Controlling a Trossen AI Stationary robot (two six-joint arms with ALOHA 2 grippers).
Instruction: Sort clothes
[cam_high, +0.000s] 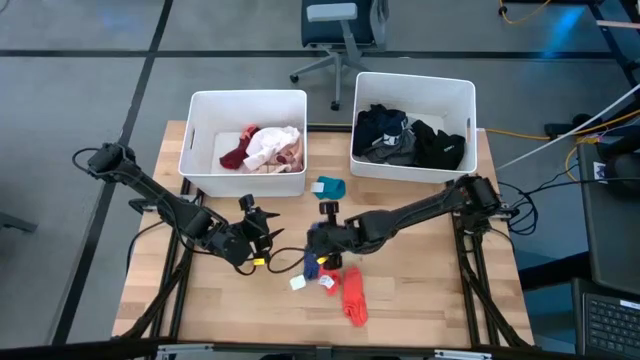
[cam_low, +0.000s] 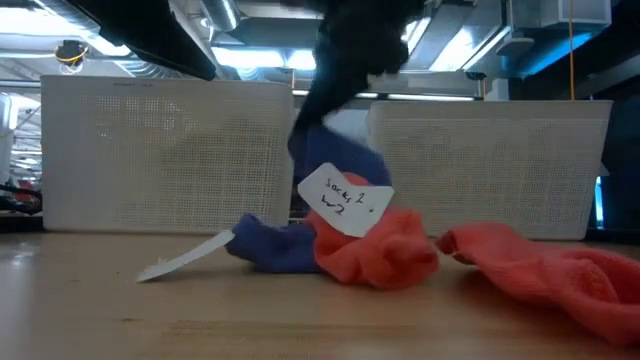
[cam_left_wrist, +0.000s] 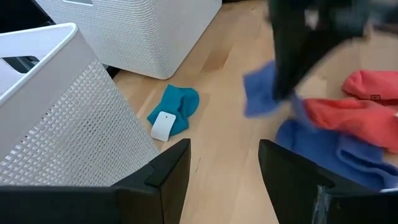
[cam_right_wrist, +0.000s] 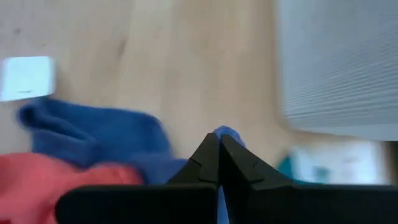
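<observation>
Right gripper (cam_high: 318, 243), near the centre of the high view, is pinching its two dark fingers together on a fold of the soft blue fabric garment (cam_right_wrist: 106, 137); in the right wrist view the fingertips are meeting with a tuft of blue poking out between them. Left gripper (cam_high: 262, 240) is sitting left of centre, its dark fingers (cam_left_wrist: 163, 171) standing apart with nothing between them.

Much of the blue garment is being hidden from above by the right arm, and in the low view the gripper is showing only as a dark blur at the top centre. Writing on the white paper tag (cam_low: 345, 200) reads roughly "Socks 2".

Beside the blue piece, a crumpled red knit garment (cam_high: 354, 293) is lying on the pale wooden slatted table (cam_high: 450, 280), lower centre. A small teal fabric garment (cam_high: 329, 187) with a white tag is lying between the two bins. The white perforated plastic bin on the upper left (cam_high: 200, 170) is holding maroon, white and pink pieces; the matching bin on the upper right (cam_high: 362, 165) is holding black and grey ones.
</observation>
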